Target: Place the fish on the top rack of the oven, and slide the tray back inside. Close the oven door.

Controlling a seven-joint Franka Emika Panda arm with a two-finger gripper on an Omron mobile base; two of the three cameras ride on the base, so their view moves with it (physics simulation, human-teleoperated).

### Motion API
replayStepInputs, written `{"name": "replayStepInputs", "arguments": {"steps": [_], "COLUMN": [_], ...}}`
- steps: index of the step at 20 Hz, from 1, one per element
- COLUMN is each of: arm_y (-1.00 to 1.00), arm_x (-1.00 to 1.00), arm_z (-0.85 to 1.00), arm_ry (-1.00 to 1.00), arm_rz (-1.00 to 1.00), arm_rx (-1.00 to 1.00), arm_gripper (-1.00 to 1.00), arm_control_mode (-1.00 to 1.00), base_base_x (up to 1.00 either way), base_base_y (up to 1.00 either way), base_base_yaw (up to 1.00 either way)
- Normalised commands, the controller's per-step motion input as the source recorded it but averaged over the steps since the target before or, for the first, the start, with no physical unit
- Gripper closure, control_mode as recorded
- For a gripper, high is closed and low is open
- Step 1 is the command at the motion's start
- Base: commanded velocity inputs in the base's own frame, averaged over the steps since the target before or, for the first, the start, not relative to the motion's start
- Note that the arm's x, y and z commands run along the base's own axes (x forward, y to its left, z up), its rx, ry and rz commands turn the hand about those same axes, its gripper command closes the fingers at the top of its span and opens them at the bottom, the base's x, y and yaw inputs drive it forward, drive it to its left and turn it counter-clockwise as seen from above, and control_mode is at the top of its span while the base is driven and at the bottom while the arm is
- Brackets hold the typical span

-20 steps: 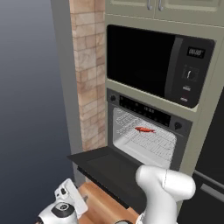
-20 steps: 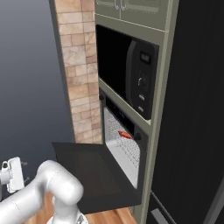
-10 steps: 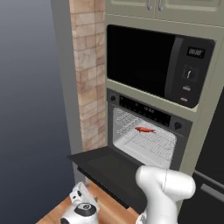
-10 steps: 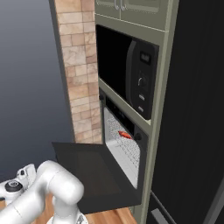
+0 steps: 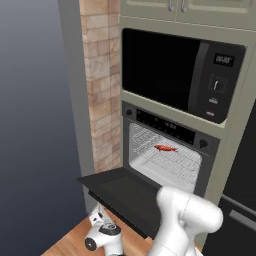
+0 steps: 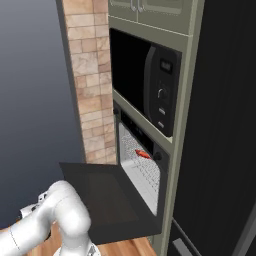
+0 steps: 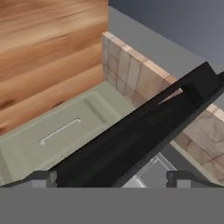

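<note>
The small red-orange fish (image 5: 165, 148) (image 6: 142, 154) lies on the top rack (image 5: 167, 161), a silver wire grid pushed inside the pale cavity of the black oven (image 5: 170, 131). The oven door (image 5: 122, 192) (image 6: 107, 200) hangs open and flat. My gripper (image 5: 97, 218) sits low by the floor, under the door's front left corner. In the hand view the gripper (image 7: 111, 179) is open, its fingertips (image 7: 41, 177) wide apart, and it faces the door's dark underside (image 7: 131, 144), which runs diagonally just ahead.
A black microwave (image 5: 170, 70) sits above the oven in beige cabinetry. A brick column (image 5: 102, 100) stands to the left. Below the oven is a beige drawer front (image 7: 65, 131) with a silver handle, above a wood floor (image 7: 43, 52). A dark tall unit (image 6: 225, 150) is on the right.
My hand has moved right along the floor, from well left of the oven door to under its front edge. Fish, rack and door have stayed still.
</note>
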Motion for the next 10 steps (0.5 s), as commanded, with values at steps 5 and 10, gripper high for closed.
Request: {"name": "replayStepInputs", "arguments": {"steps": [5, 10], "arm_y": [0.41, 0.16], "arm_x": [0.75, 0.37], "arm_z": [-1.00, -1.00], "arm_ry": [0.00, -0.02], "arm_rz": [-0.04, -0.05], "arm_rx": [-0.11, -0.41], "arm_gripper": [-1.00, -1.00], "arm_control_mode": [-1.00, -1.00], "base_base_x": [0.00, 0.00], "base_base_y": [0.00, 0.00], "base_base_yaw": [0.00, 0.00]}}
